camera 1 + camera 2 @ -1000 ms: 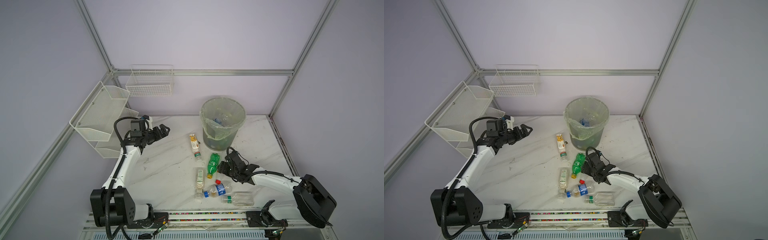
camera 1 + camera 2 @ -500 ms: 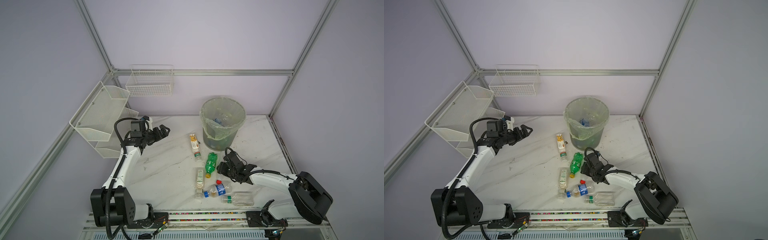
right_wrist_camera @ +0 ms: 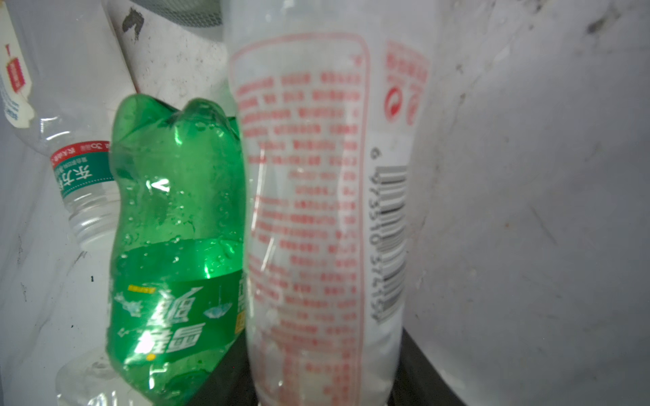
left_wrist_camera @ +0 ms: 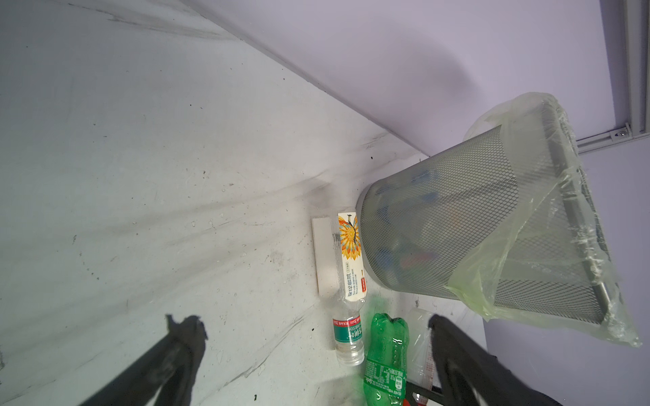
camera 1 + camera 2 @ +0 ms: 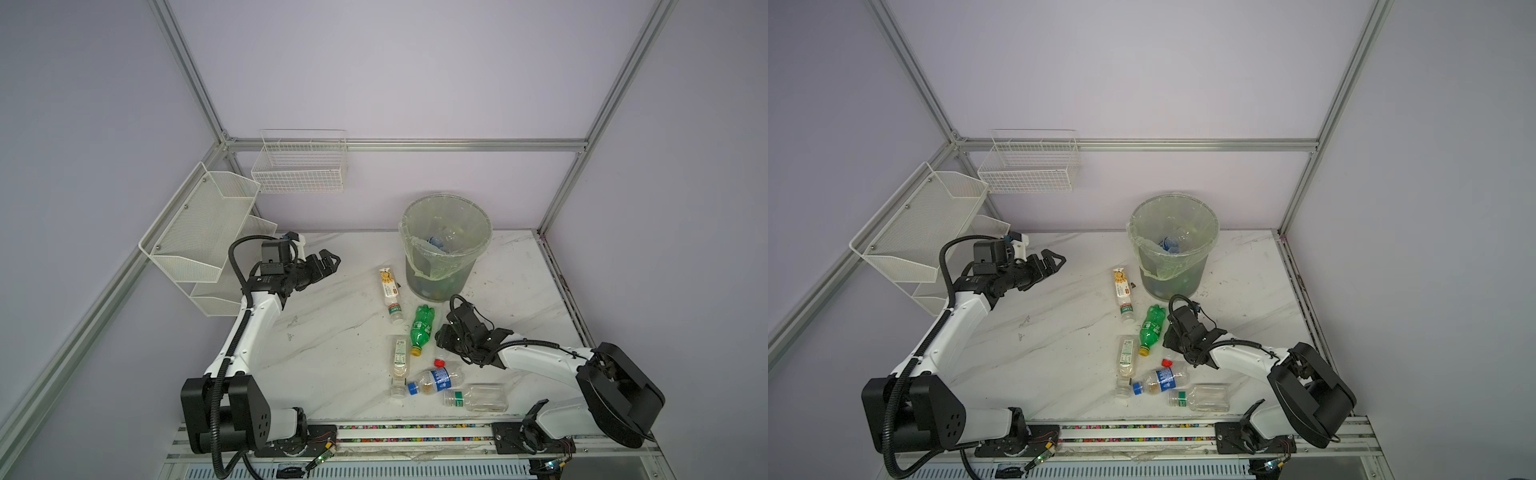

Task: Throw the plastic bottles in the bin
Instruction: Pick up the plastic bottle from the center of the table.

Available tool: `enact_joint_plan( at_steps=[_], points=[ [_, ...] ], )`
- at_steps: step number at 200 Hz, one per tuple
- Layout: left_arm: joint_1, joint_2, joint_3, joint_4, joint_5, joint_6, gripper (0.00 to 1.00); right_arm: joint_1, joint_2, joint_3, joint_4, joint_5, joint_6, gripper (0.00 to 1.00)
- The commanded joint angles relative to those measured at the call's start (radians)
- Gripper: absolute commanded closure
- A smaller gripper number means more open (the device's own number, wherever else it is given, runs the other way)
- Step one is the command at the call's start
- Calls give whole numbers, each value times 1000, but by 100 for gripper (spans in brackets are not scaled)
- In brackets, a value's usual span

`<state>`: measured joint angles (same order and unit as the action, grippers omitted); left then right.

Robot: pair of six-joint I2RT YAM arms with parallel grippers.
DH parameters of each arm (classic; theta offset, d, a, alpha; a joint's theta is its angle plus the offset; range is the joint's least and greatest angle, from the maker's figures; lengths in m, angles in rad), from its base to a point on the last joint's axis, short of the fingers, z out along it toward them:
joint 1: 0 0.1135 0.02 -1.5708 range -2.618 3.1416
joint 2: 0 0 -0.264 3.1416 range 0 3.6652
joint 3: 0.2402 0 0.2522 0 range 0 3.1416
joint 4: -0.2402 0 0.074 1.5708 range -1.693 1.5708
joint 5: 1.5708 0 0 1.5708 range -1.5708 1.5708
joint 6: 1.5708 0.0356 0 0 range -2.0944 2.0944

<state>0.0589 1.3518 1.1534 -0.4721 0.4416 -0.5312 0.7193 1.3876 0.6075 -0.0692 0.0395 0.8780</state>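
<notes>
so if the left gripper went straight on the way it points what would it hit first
Probably the orange-labelled bottle lying beside the bin; the left gripper looks raised off the table, so it may pass over and meet the bin.

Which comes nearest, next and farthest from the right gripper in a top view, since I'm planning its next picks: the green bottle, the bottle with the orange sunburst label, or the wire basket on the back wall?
From the right gripper:
1. green bottle, lying right beside it.
2. bottle with the orange sunburst label, farther back, to its left.
3. wire basket, up on the back wall.
</notes>
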Motion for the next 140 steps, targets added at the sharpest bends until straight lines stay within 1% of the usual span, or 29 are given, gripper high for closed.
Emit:
enact_joint_plan(
  at_steps=[1,64,98,119,140],
  points=[
    [9,-11,-27,26,22,-3,0,5,-70,9,-50,53,9,50],
    [9,-12,-27,25,19,-4,0,5,-282,40,-227,135,26,49],
    [9,-12,-27,26,25,-5,0,5,-448,57,-371,192,51,49],
    [10,-9,-27,30,21,-4,0,5,-554,93,-478,241,62,49],
    [9,-4,-28,29,23,-6,0,4,-632,161,-581,297,59,49]
  ],
)
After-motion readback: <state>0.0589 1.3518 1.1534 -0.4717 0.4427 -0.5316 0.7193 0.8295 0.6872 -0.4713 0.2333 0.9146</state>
